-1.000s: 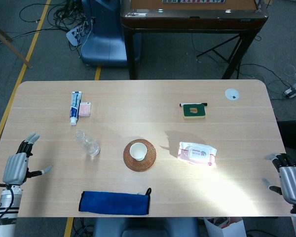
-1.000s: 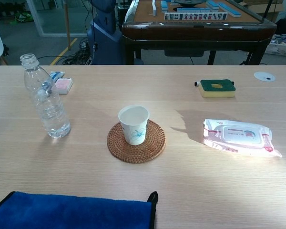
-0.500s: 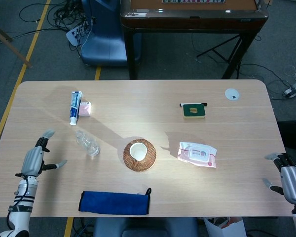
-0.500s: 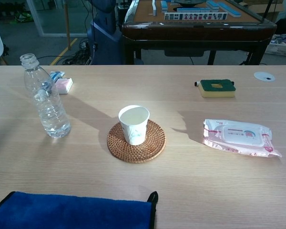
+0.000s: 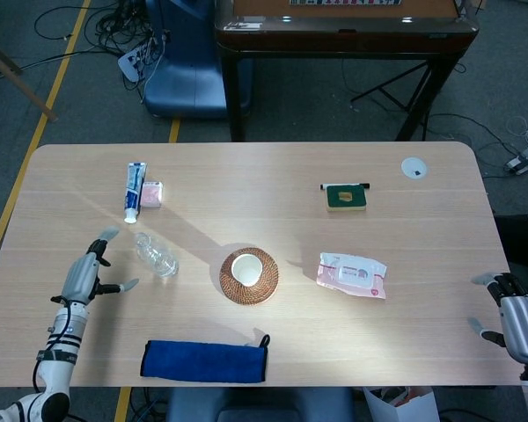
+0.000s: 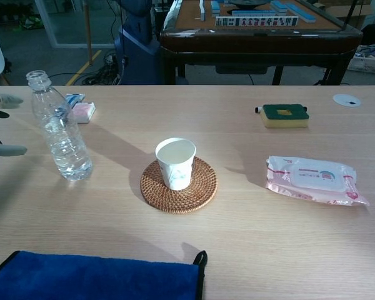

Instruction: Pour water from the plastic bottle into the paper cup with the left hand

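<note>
One left hand (fingers spread) beside upright plastic bottle.

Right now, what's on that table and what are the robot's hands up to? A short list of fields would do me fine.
bottle: upright, uncapped, left of the cup
cup: upright on a woven coaster
left hand: beside the bottle, fingers spread, not touching it
right hand: at the table's right edge, holding nothing
wipes: right of the cup
sponge: far right side
cloth: blue, near edge
pouring: not begun
</note>
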Robot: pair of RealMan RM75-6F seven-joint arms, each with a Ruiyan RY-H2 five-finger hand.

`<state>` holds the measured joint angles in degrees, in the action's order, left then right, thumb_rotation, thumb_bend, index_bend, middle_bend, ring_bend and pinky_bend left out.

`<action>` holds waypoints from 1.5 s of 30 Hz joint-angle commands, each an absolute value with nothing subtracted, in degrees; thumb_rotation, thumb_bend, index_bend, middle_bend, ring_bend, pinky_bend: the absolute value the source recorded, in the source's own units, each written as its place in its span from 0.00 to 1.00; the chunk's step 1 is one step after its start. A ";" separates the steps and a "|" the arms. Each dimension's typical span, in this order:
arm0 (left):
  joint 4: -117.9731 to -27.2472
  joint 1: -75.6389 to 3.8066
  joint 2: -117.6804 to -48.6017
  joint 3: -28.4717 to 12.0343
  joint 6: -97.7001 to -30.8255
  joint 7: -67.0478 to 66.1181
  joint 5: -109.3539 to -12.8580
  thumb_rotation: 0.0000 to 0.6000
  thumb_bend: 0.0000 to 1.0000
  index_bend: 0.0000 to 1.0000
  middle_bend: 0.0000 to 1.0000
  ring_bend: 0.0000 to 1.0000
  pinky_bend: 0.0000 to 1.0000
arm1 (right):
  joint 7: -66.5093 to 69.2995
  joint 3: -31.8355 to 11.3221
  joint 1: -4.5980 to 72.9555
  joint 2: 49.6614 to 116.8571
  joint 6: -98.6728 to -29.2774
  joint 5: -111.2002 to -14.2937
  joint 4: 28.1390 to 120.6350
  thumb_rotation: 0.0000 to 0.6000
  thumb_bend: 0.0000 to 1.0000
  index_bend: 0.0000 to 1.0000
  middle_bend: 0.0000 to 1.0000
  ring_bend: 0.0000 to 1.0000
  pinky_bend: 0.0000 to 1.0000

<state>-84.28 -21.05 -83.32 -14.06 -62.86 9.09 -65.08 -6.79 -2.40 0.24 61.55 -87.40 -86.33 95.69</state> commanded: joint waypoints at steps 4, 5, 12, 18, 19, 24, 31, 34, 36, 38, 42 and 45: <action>-84.15 -22.34 -84.70 -14.62 -62.10 9.69 -64.98 1.00 0.04 0.06 0.06 0.08 0.33 | -6.31 -2.47 0.09 61.26 -87.78 -86.46 95.85 1.00 0.05 0.35 0.32 0.25 0.48; -84.23 -22.51 -84.84 -14.68 -62.04 9.80 -65.03 1.00 0.04 0.06 0.06 0.08 0.33 | -6.22 -2.48 0.07 61.21 -87.81 -86.46 95.87 1.00 0.05 0.35 0.32 0.25 0.48; -84.44 -24.05 -86.10 -15.08 -60.99 8.81 -63.94 1.00 0.04 0.07 0.07 0.08 0.31 | -5.70 -2.47 -0.05 60.88 -88.08 -86.71 96.03 1.00 0.05 0.35 0.32 0.25 0.48; -83.72 -24.99 -87.56 -15.46 -60.00 8.94 -62.37 1.00 0.04 0.07 0.07 0.08 0.31 | -5.11 -2.50 -0.23 60.53 -88.47 -86.93 96.17 1.00 0.05 0.35 0.32 0.25 0.48; -83.28 -25.22 -87.94 -15.55 -59.98 8.76 -62.19 1.00 0.04 0.07 0.07 0.08 0.31 | -5.02 -2.49 -0.24 60.47 -88.51 -86.98 96.20 1.00 0.05 0.35 0.32 0.25 0.48; -81.83 -26.15 -88.87 -15.83 -58.98 8.03 -60.82 1.00 0.04 0.07 0.08 0.08 0.30 | -4.73 -2.50 -0.26 60.31 -88.52 -87.07 96.30 1.00 0.05 0.35 0.32 0.25 0.48; -80.56 -26.87 -90.06 -15.97 -58.71 7.32 -59.81 1.00 0.04 0.08 0.08 0.08 0.27 | -4.33 -2.53 -0.25 60.16 -88.49 -87.08 96.29 1.00 0.05 0.35 0.32 0.25 0.48; -80.28 -27.11 -90.40 -15.97 -58.45 7.20 -59.50 1.00 0.04 0.10 0.08 0.08 0.26 | -4.25 -2.52 -0.28 60.12 -88.53 -87.12 96.31 1.00 0.05 0.35 0.32 0.25 0.48; -79.99 -27.27 -90.72 -15.97 -58.32 7.20 -59.35 1.00 0.04 0.10 0.08 0.08 0.26 | -4.10 -2.50 -0.30 60.08 -88.63 -87.28 96.33 1.00 0.05 0.35 0.32 0.25 0.48; -79.57 -27.42 -91.14 -15.96 -58.22 7.19 -59.15 1.00 0.04 0.10 0.09 0.08 0.26 | -3.88 -2.50 -0.34 60.05 -88.82 -87.50 96.30 1.00 0.05 0.35 0.32 0.25 0.48; -78.88 -27.72 -92.01 -16.12 -58.16 7.26 -58.79 1.00 0.04 0.10 0.10 0.08 0.25 | -3.64 -2.53 -0.43 59.96 -89.05 -87.60 96.24 1.00 0.05 0.35 0.32 0.25 0.48; -78.70 -27.99 -92.57 -16.49 -58.06 7.78 -58.67 1.00 0.04 0.11 0.11 0.08 0.25 | -3.54 -2.55 -0.45 59.91 -89.17 -87.71 96.30 1.00 0.05 0.35 0.32 0.25 0.48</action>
<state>-78.73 -27.96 -92.55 -16.46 -58.10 7.74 -58.70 -3.55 -2.55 -0.45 59.92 -89.15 -87.69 96.29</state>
